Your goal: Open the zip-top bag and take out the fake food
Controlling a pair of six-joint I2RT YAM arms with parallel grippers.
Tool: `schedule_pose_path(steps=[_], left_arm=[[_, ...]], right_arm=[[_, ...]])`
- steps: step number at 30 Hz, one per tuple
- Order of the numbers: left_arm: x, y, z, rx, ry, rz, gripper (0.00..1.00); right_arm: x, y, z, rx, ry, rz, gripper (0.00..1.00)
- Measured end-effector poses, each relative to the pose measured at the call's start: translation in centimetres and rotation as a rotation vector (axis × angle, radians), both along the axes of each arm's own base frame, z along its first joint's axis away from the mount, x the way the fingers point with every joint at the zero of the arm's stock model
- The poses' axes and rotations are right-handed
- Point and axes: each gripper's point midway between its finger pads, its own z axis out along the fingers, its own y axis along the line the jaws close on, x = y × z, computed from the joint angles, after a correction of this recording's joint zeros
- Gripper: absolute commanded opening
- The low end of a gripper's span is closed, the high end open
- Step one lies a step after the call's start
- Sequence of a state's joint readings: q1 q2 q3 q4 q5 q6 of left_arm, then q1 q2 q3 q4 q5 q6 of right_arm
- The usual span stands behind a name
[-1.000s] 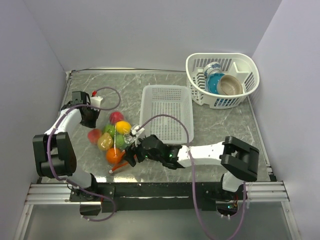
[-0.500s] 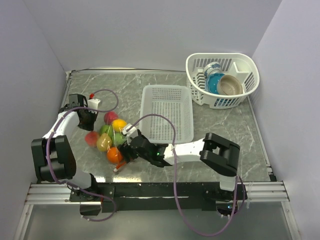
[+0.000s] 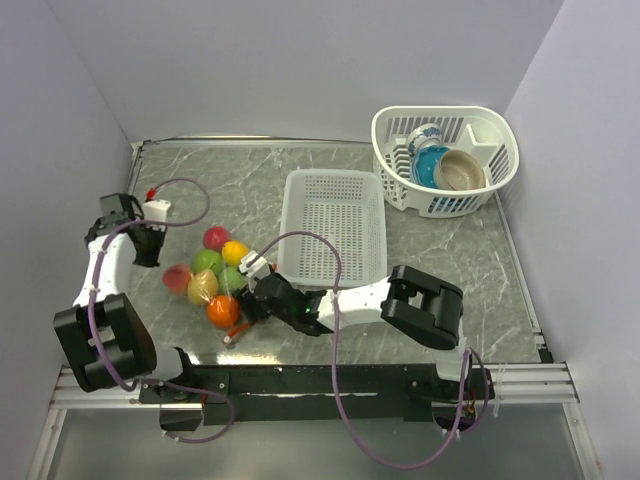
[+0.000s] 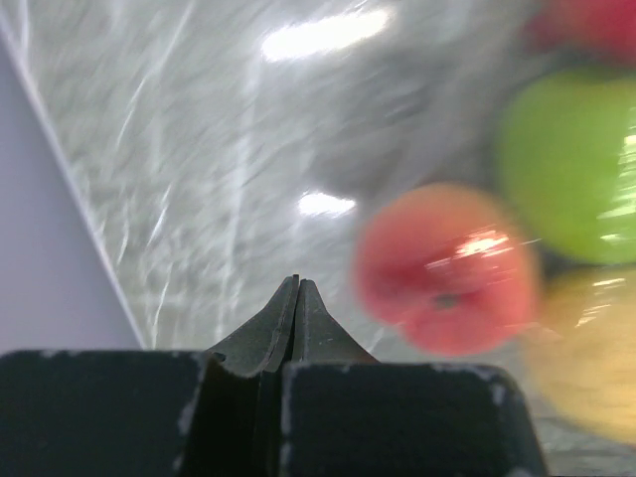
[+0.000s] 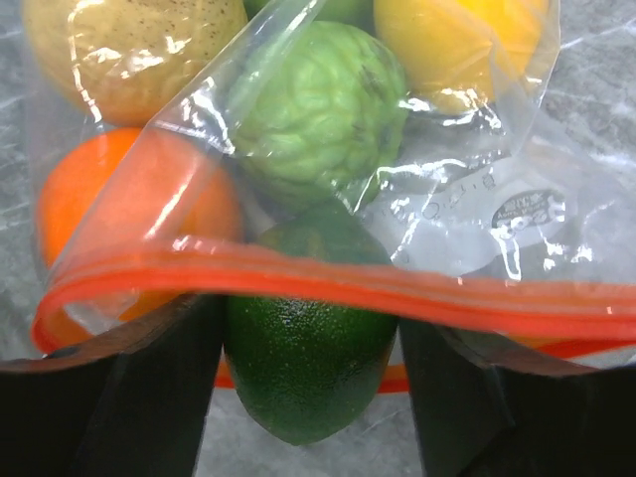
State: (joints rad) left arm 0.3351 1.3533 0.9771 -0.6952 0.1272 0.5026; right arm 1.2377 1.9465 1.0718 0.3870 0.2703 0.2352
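Observation:
The zip-top bag [image 3: 226, 296] lies at the front left, holding the fake food [image 3: 208, 263]: red, yellow, green, peach and orange fruits. Its orange-red zip strip [image 5: 328, 283] crosses the right wrist view, mouth open. My right gripper [image 3: 247, 305] reaches into the mouth, and its fingers [image 5: 149, 397] press both sides of a dark green fruit [image 5: 308, 363]. A light green fruit [image 5: 318, 109] and an orange one [image 5: 119, 199] sit behind it. My left gripper [image 3: 147, 250] is shut and empty, left of the pile; a peach-red fruit [image 4: 447, 268] lies just right of its tips [image 4: 295, 285].
A white slotted basket [image 3: 335, 225] stands right of the bag. A round white basket [image 3: 480, 125] with blue and tan dishes sits at the back right. The left wall is close to my left arm.
My left gripper has pulled left, away from the fruits. My right gripper has pushed left, deeper into the bag mouth. The fruit pile has shifted a little left.

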Motion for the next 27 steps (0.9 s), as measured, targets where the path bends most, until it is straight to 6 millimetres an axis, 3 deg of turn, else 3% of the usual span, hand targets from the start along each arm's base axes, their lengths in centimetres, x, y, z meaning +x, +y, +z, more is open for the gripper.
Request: schedule_pose_path(steps=[3,6,7,8,9,10,13,17,21,24,27], left_arm=[[-1.0,1.9,-0.8,-0.003,0.035,0.055,0.01],[-1.4,1.9,-1.1,-0.015,0.053,0.053,0.01],[-1.5,1.7,-1.1,-0.021,0.055,0.045,0.12],[-1.5,1.3,-1.1,-0.037,0.055,0.032,0.29],[-1.6,1.0,-1.2,-0.052,0.060,0.018,0.48],[-1.9,0.4,-1.0,-0.081,0.069,0.000,0.74],[-2.1,-1.2,-0.2,-0.160,0.072,-0.054,0.92],[-1.4,-2.4,0.5,-0.224,0.043,-0.094,0.96],[-0.6,-3.0,-1.3,-0.304,0.093,-0.104,0.93],[0.6,-3.6,-3.1,-0.399,0.148,-0.115,0.88],[1.0,-4.8,-4.7,-0.504,0.189,-0.123,0.76]], right_arm=[[-0.3,-0.2,0.0,0.003,-0.003,0.007,0.54],[-0.6,-0.2,0.0,-0.008,-0.010,0.018,0.64],[-0.7,-0.2,0.0,-0.012,-0.012,0.021,0.70],[-0.8,-0.2,0.0,-0.015,-0.015,0.025,0.71],[-0.9,-0.2,0.0,-0.020,-0.018,0.028,0.72],[-1.1,-0.1,0.0,-0.025,-0.023,0.028,0.72],[-1.6,0.0,0.0,-0.039,-0.035,0.038,0.72],[-2.2,0.2,-0.1,-0.045,-0.040,0.047,0.71],[-2.2,0.2,0.0,-0.049,-0.040,0.045,0.70],[-2.2,0.1,-0.1,-0.052,-0.039,0.046,0.69],[-2.3,0.1,-0.1,-0.053,-0.039,0.047,0.68]])
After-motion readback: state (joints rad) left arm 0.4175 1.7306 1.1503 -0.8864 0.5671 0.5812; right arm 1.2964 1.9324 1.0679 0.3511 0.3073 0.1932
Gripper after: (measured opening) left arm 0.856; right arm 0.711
